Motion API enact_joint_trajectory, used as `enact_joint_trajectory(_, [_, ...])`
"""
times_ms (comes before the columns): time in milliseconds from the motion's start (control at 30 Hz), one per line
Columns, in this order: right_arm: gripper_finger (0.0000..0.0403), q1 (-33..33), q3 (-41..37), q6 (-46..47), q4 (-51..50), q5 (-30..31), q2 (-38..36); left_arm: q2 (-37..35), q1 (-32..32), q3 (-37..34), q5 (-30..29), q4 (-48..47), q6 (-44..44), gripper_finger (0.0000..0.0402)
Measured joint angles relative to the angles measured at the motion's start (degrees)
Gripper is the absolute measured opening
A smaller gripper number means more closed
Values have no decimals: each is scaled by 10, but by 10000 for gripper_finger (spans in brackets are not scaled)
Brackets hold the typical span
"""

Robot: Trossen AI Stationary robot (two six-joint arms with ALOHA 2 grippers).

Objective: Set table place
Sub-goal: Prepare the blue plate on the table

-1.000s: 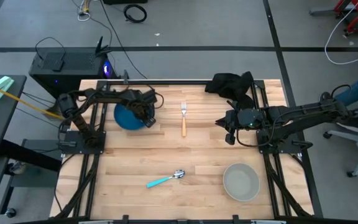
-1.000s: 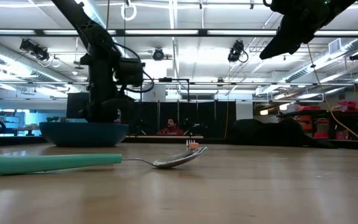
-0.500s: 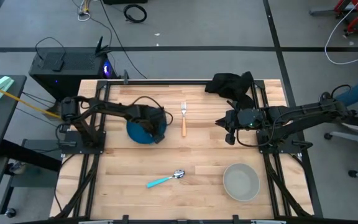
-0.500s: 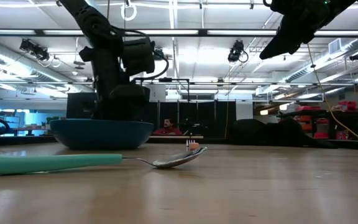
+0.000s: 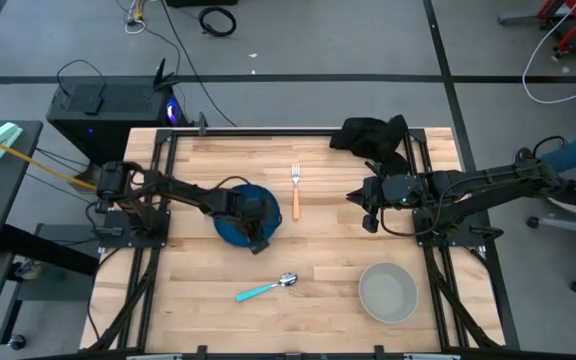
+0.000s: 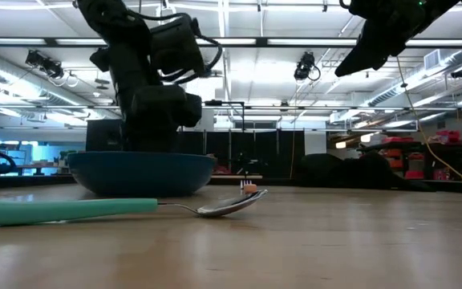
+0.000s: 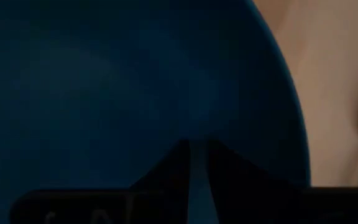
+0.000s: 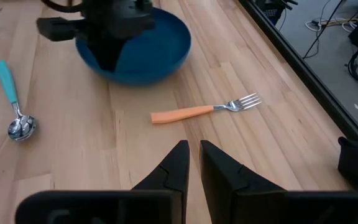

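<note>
Your left gripper [image 5: 259,232] pinched blue plate [image 5: 230,226] at rim; spoon [image 5: 266,289] lay just beyond, toward table's near edge. Your right gripper [image 8: 192,163] nearly closed, held nothing.

The left hand [image 5: 258,235] has carried the blue plate [image 5: 230,228] rightward and nearer the spoon [image 5: 265,289]

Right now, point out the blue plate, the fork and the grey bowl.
blue plate [image 5: 230,231]: high view, bare rim left of the arm.
fork [image 5: 295,203]: high view, orange handle.
grey bowl [image 5: 387,291]: high view, middle of its hollow.
</note>
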Motion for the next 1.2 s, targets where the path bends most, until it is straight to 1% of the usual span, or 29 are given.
enact_joint_trajectory(333, [46,0,0,0,0,0,0,-1,-39,1,0,17,-15,59])
enact_joint_trajectory(533, [46,0,0,0,0,0,0,-1,-40,1,-1,18,-15,53])
enact_joint_trajectory(867, [46,0,0,0,0,0,0,-2,-39,8,-2,49,-17,59])
enact_joint_trajectory(1033, [46,0,0,0,0,0,0,-2,-39,42,-2,24,-6,53])
enact_joint_trajectory(1200, [46,0,0,0,0,0,0,-2,-38,111,-3,-48,38,55])
